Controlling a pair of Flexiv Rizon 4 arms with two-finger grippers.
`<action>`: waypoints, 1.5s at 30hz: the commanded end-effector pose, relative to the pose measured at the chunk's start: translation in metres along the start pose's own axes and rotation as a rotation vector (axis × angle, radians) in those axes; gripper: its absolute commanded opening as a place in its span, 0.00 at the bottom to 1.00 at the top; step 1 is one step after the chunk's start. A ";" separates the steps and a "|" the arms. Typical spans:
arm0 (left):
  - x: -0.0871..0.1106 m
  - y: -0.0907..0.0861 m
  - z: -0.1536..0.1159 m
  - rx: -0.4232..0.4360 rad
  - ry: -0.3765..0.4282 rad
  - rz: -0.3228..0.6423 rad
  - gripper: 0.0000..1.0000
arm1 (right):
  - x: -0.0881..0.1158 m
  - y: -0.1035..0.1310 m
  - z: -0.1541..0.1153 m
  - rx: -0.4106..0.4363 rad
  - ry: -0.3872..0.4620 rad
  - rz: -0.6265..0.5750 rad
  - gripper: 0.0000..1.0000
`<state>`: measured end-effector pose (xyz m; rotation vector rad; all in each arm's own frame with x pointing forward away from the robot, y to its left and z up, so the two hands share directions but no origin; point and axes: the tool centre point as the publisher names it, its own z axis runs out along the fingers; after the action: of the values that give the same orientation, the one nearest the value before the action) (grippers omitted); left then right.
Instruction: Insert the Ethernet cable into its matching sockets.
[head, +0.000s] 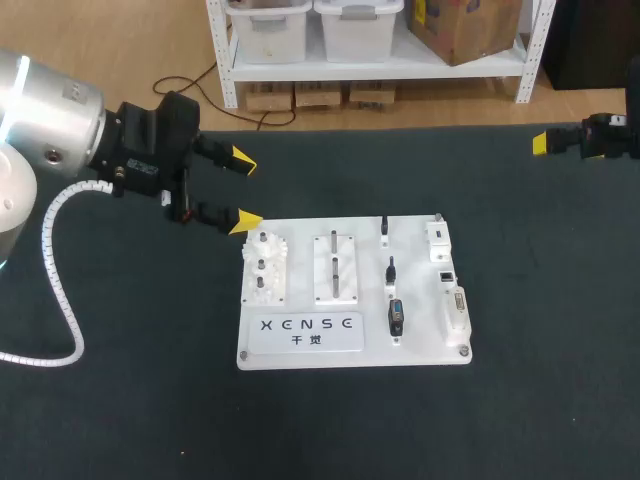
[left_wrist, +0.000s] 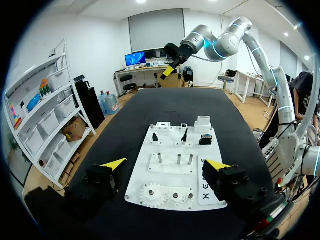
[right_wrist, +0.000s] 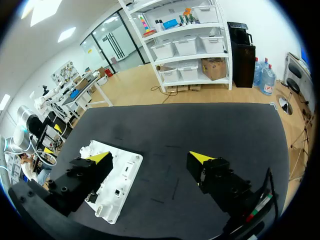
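Note:
The white practice board (head: 300, 345) lies in the middle of the dark table. Three small black plugs (head: 391, 270) stand in a row on its right half. Beside them a strip of sockets (head: 446, 274) runs along the right edge. I cannot pick out an Ethernet cable. My left gripper (head: 243, 191) hovers open just off the board's far left corner, holding nothing. In the left wrist view the board (left_wrist: 150, 187) lies under and ahead of the open fingers (left_wrist: 116, 164). My right gripper (head: 545, 142) is open at the far right, well away from the board (right_wrist: 131, 161).
A gear block (head: 264, 268) and a peg block (head: 336, 266) fill the board's left half. Dark table mat (head: 540, 300) surrounds the board on all sides. My right arm's gripper (left_wrist: 170, 71) shows far beyond the board in the left wrist view.

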<state>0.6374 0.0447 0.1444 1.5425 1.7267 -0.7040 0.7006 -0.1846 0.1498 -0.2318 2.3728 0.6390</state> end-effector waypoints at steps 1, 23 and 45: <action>0.002 -0.001 0.000 -0.003 -0.006 0.003 1.00 | 0.000 0.000 0.000 -0.002 0.001 -0.001 1.00; 0.002 -0.001 0.000 -0.003 -0.006 0.003 1.00 | 0.000 0.000 0.000 -0.002 0.001 -0.001 1.00; 0.017 -0.030 0.018 0.086 0.032 0.111 1.00 | 0.000 0.000 0.000 -0.002 0.001 -0.001 1.00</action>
<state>0.6137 0.0400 0.1181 1.6944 1.6201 -0.7268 0.7006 -0.1846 0.1498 -0.2317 2.3728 0.6390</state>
